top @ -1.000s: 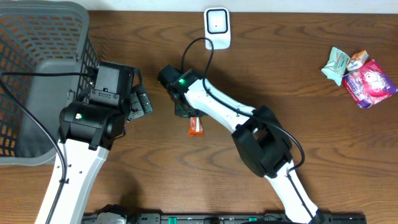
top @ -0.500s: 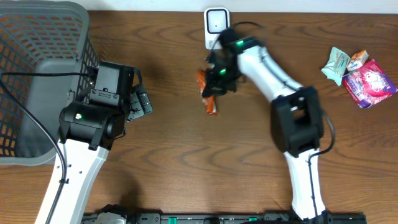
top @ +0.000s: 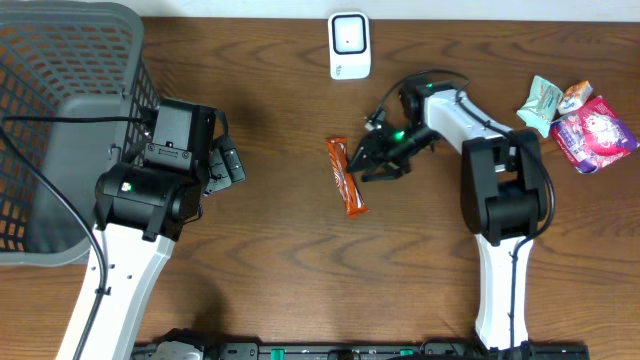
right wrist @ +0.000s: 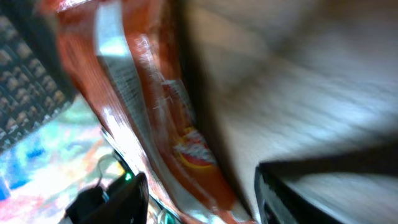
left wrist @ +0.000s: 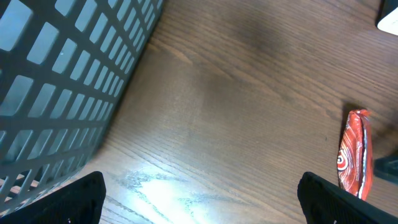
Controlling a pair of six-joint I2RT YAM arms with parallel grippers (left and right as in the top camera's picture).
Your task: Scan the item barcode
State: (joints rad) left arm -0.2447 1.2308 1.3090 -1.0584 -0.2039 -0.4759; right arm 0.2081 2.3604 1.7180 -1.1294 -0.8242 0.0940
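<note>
Overhead view: one orange snack bar [top: 346, 177] lies loose on the worktop [top: 250, 270], nearer than the single scanner [top: 350, 45], probably set down to regrip it barcode-outward. Right tool [top: 368, 162] stands parted just beside it; left tool [left wrist: 202, 190] gapes wide, empty. One basket [top: 60, 120] left; three packets [top: 578, 120] far right.

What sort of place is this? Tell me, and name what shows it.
Probably a mock shop checkout: a white barcode scanner at the far edge of the wooden table, a grey mesh basket on the left, snack packets on the right.
</note>
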